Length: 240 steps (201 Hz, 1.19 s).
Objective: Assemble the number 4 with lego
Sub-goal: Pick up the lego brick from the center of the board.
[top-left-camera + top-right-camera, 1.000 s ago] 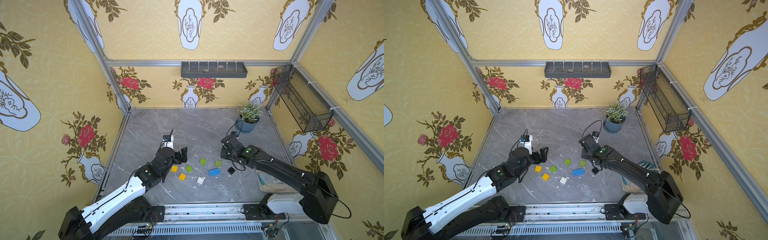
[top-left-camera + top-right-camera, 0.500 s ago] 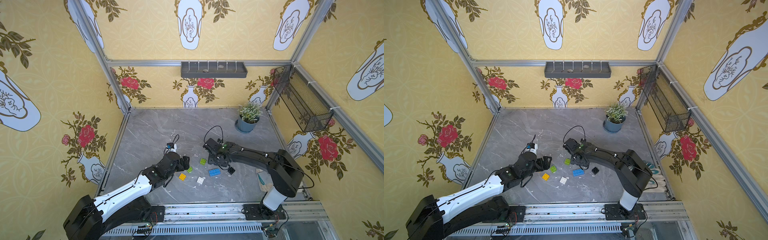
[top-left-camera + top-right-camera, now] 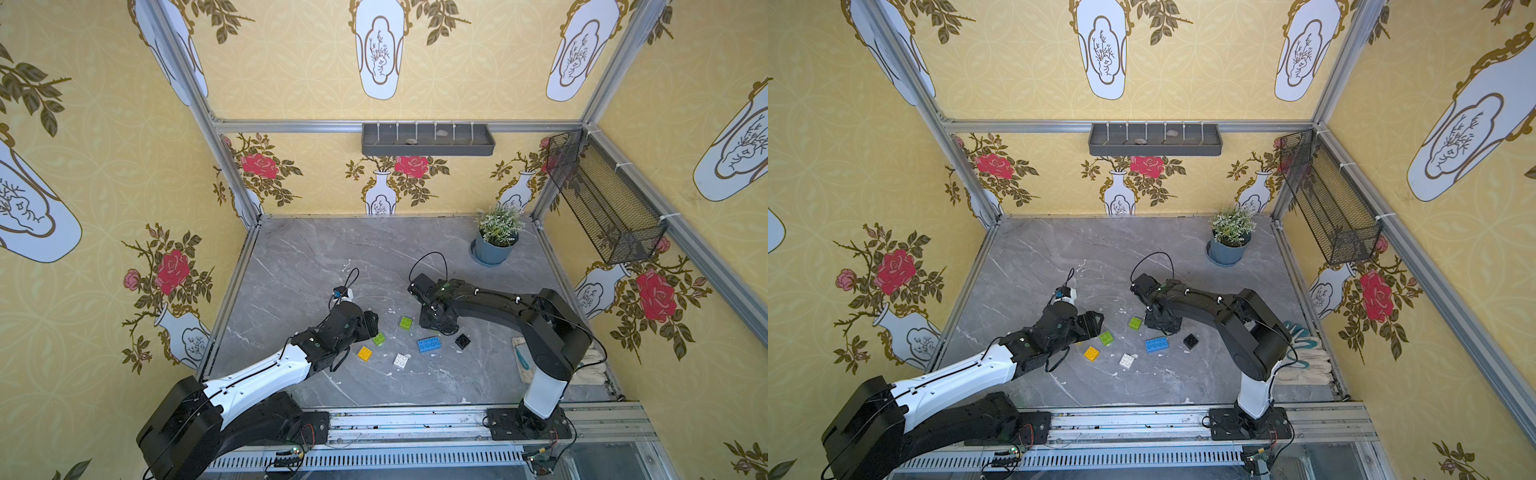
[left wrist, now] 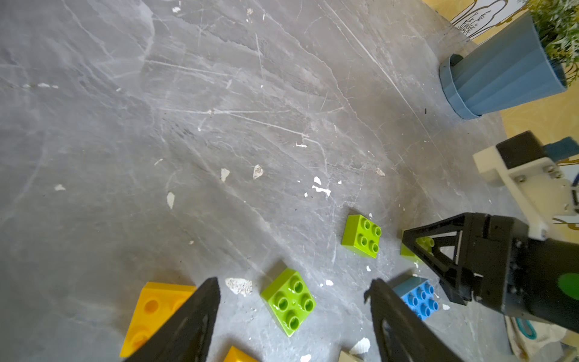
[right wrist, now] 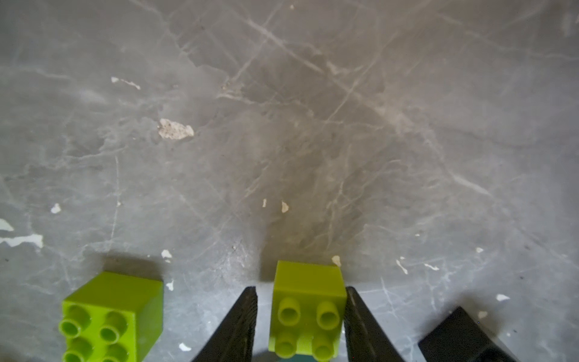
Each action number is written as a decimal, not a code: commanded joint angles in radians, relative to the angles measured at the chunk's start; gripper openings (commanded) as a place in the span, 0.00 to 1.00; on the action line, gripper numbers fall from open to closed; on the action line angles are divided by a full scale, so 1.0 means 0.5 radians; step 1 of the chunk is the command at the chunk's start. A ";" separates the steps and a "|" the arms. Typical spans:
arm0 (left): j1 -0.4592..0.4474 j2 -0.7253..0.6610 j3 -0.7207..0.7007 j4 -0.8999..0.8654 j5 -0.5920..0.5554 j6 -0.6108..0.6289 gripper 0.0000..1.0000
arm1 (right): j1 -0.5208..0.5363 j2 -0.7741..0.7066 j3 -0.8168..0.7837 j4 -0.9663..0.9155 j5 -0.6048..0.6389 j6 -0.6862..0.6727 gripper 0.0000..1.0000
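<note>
The lego lies as loose bricks on the grey marble table [image 3: 316, 266], and no joined number 4 shows. In both top views there are the blue brick [image 3: 429, 344], black [image 3: 462, 341], white [image 3: 401, 360], yellow [image 3: 365, 353] and two green bricks [image 3: 406, 323] [image 3: 378, 338]. My left gripper [image 4: 293, 283] is open, with one green brick [image 4: 289, 302] lying between its fingers, untouched. My right gripper [image 5: 300, 290] straddles a third green brick [image 5: 308, 310] on the table. One finger [image 5: 357, 319] touches it and a small gap remains at the other side.
A potted plant [image 3: 496, 241] stands at the back right. Work gloves [image 3: 1304, 361] lie by the right arm's base. A grey shelf tray [image 3: 428, 139] and a mesh basket [image 3: 602, 199] hang on the walls. A second yellow brick [image 4: 238, 355] lies beneath the left gripper.
The left gripper moved down and forward over a green brick, its jaws narrowing slightly. The right arm swung left from beside the black brick to a green brick and its jaws widened around it.
</note>
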State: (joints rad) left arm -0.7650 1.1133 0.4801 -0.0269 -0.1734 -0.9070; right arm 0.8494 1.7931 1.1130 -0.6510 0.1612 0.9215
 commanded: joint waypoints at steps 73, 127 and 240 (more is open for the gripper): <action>0.140 0.261 -0.080 0.384 0.386 -0.146 0.55 | 0.023 0.010 0.039 0.056 0.070 -0.118 0.25; 0.140 0.522 -0.012 0.571 0.521 -0.152 0.36 | 0.119 0.156 0.227 0.025 0.028 -0.150 0.22; 0.181 0.720 -0.021 0.762 0.620 -0.156 0.30 | 0.118 0.253 0.359 0.224 -0.050 -0.381 0.22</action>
State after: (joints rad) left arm -0.6846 1.4712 0.4786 0.3141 0.1177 -0.9943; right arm 0.9089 1.9064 1.2709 -0.5617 0.1402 0.7696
